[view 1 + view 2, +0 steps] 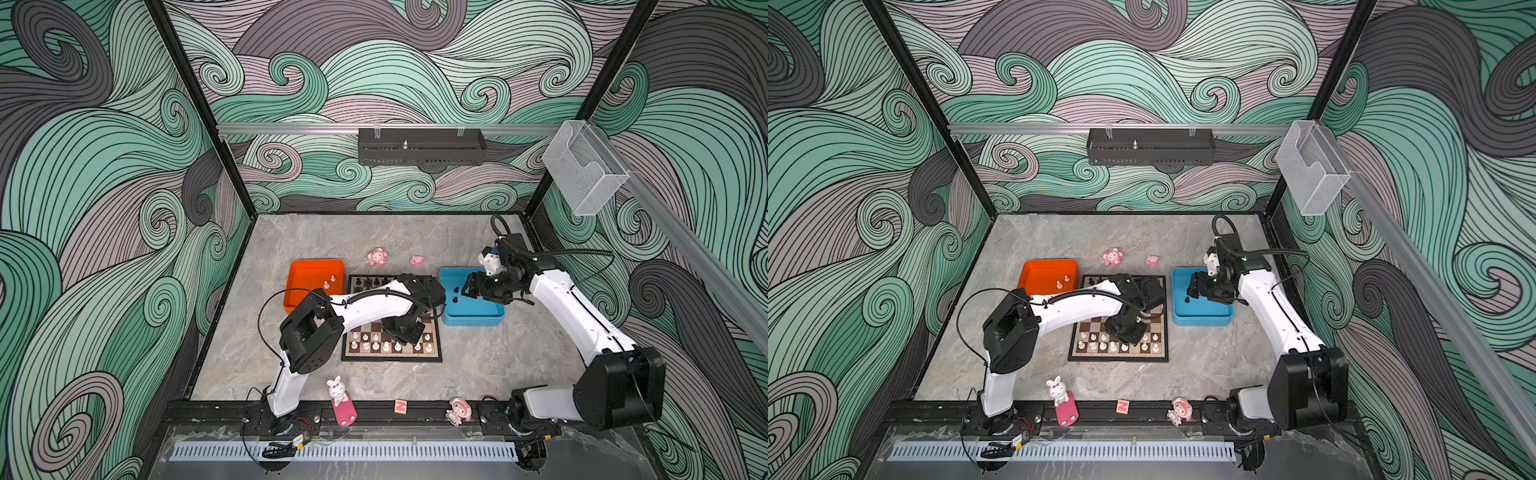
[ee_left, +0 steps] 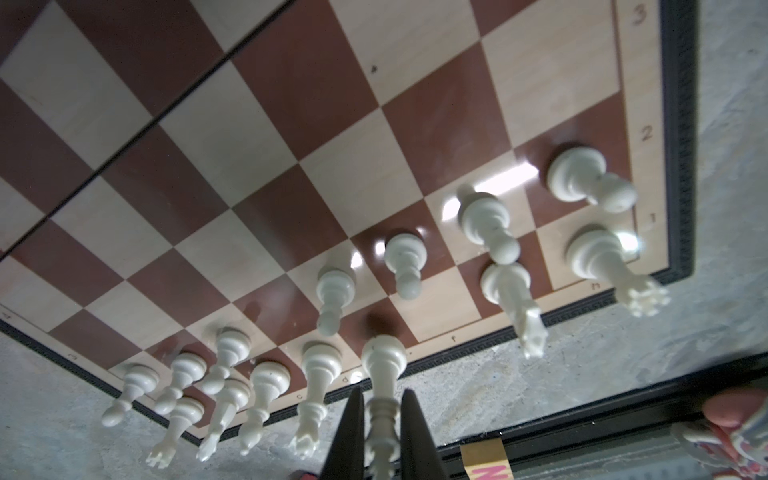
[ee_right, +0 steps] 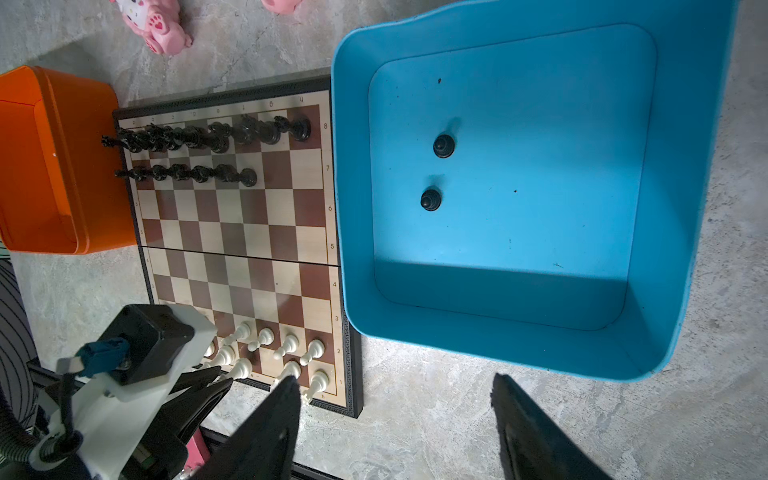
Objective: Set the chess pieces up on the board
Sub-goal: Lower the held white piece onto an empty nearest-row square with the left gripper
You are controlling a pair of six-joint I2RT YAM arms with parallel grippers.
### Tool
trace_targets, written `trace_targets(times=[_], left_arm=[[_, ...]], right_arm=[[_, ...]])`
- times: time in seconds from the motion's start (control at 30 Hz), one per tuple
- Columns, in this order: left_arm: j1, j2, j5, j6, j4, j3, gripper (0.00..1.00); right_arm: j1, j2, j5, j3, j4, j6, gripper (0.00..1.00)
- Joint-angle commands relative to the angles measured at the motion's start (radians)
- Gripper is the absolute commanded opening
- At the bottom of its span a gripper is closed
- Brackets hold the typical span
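Left tool (image 2: 383, 392) is clamped on the upper stem of a tall white piece (image 2: 384, 357), with one finger on each side. The piece stands upright, its base at a dark square in the back row of the board (image 2: 291, 104), on the side nearest the robot. Whether the base is fully seated cannot be determined.

The long axis of the piece runs straight up into the tool. The next move is therefore judged to be a release, followed by a withdrawal along that axis. Neighbouring pieces (image 2: 320, 365) stand just beside the held piece on one side, and the square on the other side is vacant. Any sideways drift risks tipping the neighbours.

Right tool (image 3: 395, 378) has its jaws wide apart with nothing between them, and it hangs above the blue tray (image 3: 685, 208). Two black pawns (image 3: 444, 146) stand upright on the tray floor, ahead of this tool and apart from each other. The right arm is the nearer arm for them. The two vacant squares of the black pawn row lie at the end closest to the blue tray.

The orange tray (image 1: 307, 278), on the left arm's side, holds two white pieces (image 1: 332, 277).
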Motion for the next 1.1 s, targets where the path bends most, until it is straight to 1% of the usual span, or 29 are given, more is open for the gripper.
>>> trace_targets(times=[0.0, 0.53, 0.93, 1.07], left_arm=[[-0.012, 0.013, 0.003, -0.013, 0.000, -0.004, 0.11], [-0.012, 0.032, -0.040, -0.014, -0.001, -0.006, 0.11], [-0.012, 0.036, -0.050, -0.014, -0.003, -0.003, 0.12], [-0.011, 0.041, -0.048, -0.014, -0.003, -0.001, 0.14]], right_arm=[[-0.007, 0.001, -0.009, -0.008, -0.011, -0.006, 0.73], [-0.011, 0.006, -0.009, -0.008, -0.012, -0.007, 0.74], [-0.012, 0.007, -0.010, -0.008, -0.012, -0.007, 0.74], [-0.012, 0.009, -0.009, -0.008, -0.011, -0.007, 0.74]])
